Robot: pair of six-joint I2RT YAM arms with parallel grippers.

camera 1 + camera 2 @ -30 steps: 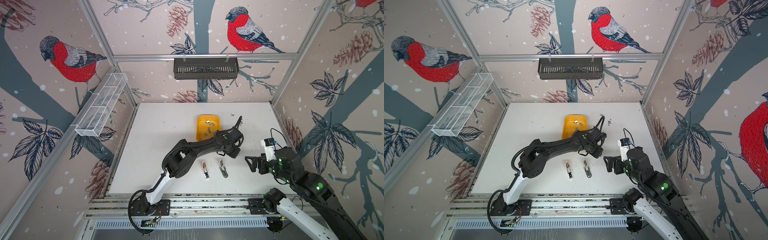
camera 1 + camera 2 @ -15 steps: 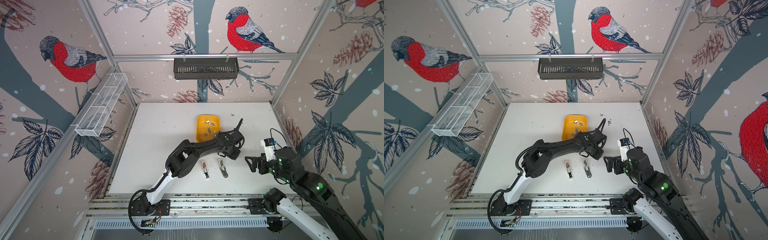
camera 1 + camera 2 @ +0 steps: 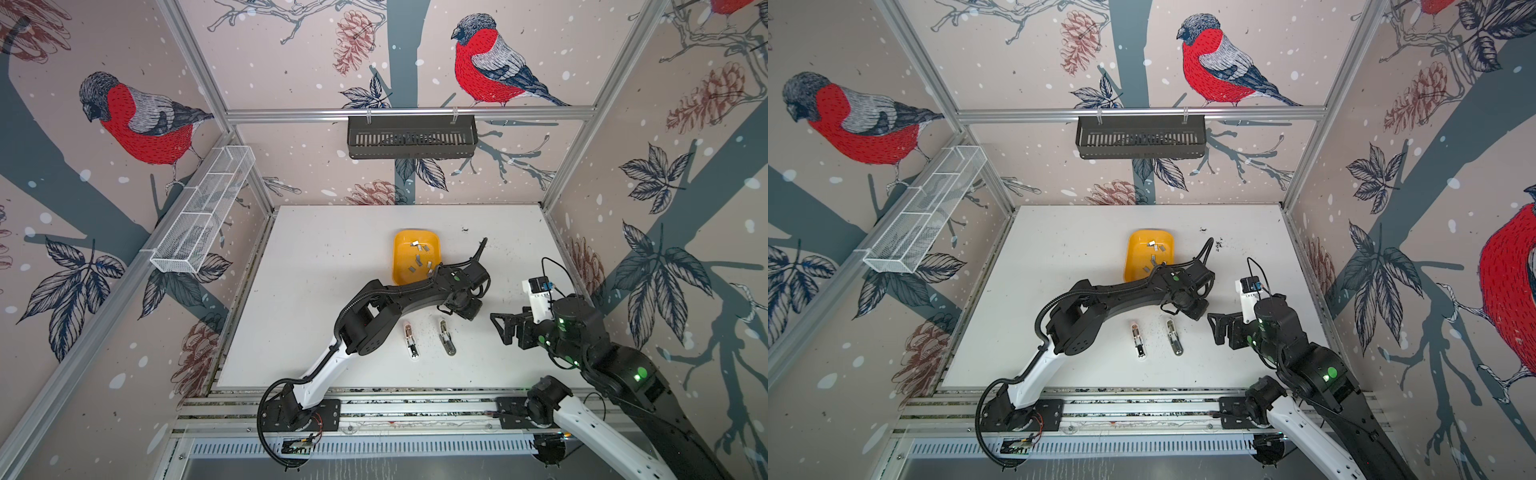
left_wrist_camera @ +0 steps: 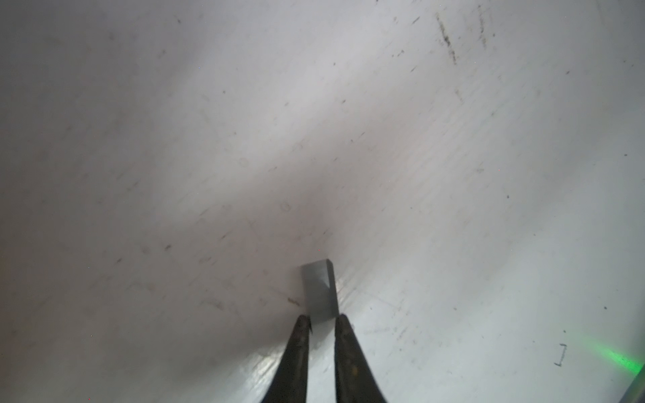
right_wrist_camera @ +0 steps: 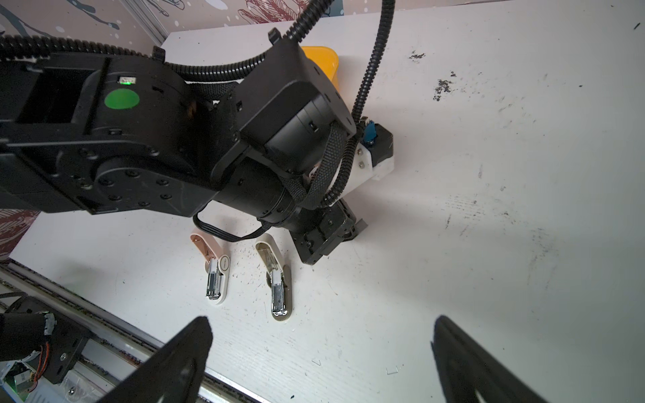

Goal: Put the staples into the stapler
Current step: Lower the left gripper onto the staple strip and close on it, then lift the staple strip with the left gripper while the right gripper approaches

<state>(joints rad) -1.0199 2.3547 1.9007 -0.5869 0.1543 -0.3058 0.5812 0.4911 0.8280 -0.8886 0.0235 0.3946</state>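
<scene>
Three bird-papered walls (image 3: pixel 291 62) enclose a scuffed table (image 3: pixel 324 270) bearing staples (image 3: pixel 418 261).

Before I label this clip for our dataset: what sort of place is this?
Probably a robot-lab test cell: an aluminium-framed booth with bird-print wallpaper, two black-and-white robot arms bolted to a front rail, and a white tabletop with a yellow plastic tray of grey staple strips and two opened mini staplers.

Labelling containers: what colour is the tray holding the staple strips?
Yellow-orange; the tray shows best in a top view.
</scene>
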